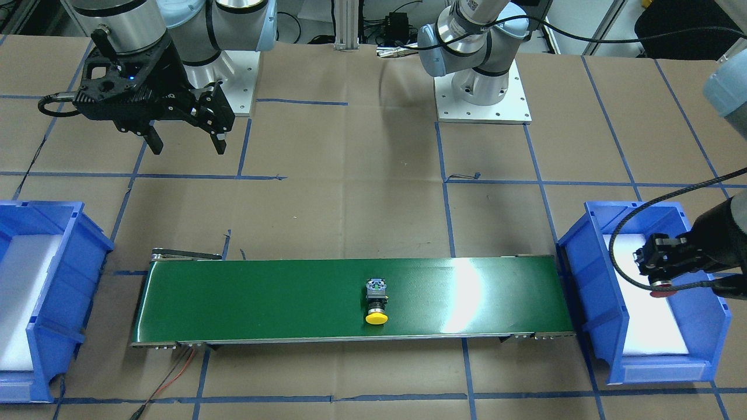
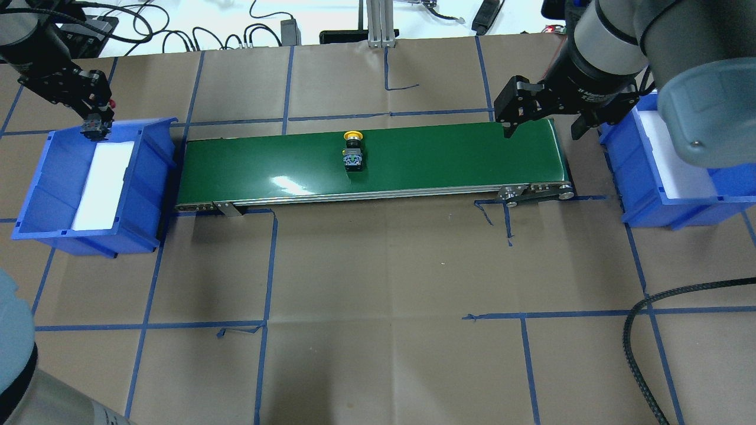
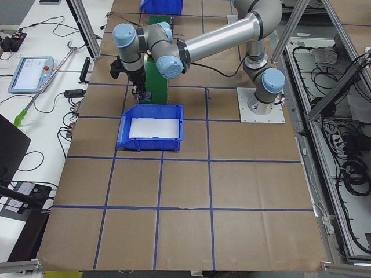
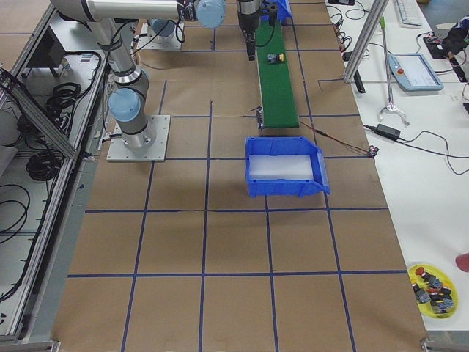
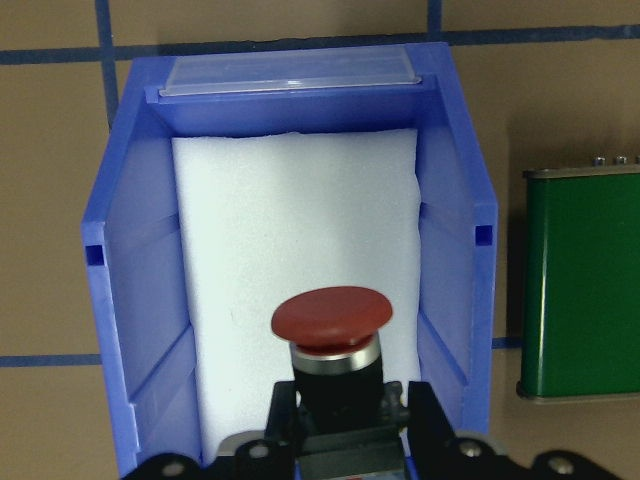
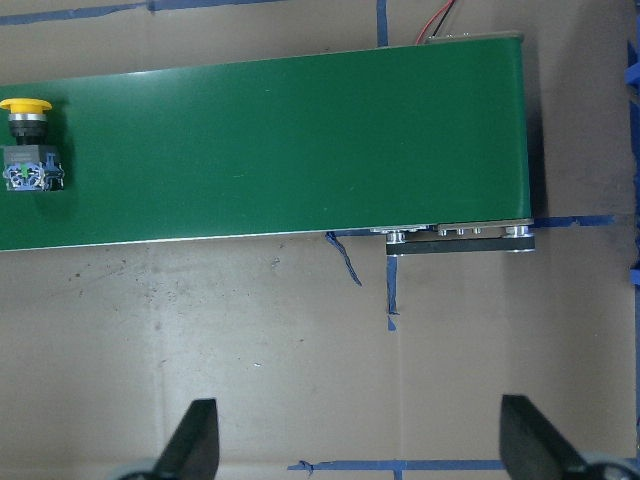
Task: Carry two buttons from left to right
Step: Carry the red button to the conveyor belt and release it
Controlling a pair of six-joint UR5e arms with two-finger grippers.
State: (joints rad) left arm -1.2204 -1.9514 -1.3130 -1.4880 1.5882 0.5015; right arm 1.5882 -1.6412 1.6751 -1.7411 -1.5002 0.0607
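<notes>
The yellow button lies on its side in the middle of the green conveyor belt; it also shows in the overhead view and the right wrist view. My left gripper is shut on the red button and holds it above the white foam of the left blue bin, near its far end. My right gripper is open and empty, hovering above the belt's right end, well apart from the yellow button.
The right blue bin with white foam stands just beyond the belt's right end. Red and black wires run off that end of the belt. A yellow plate with several spare parts sits far off on a side table.
</notes>
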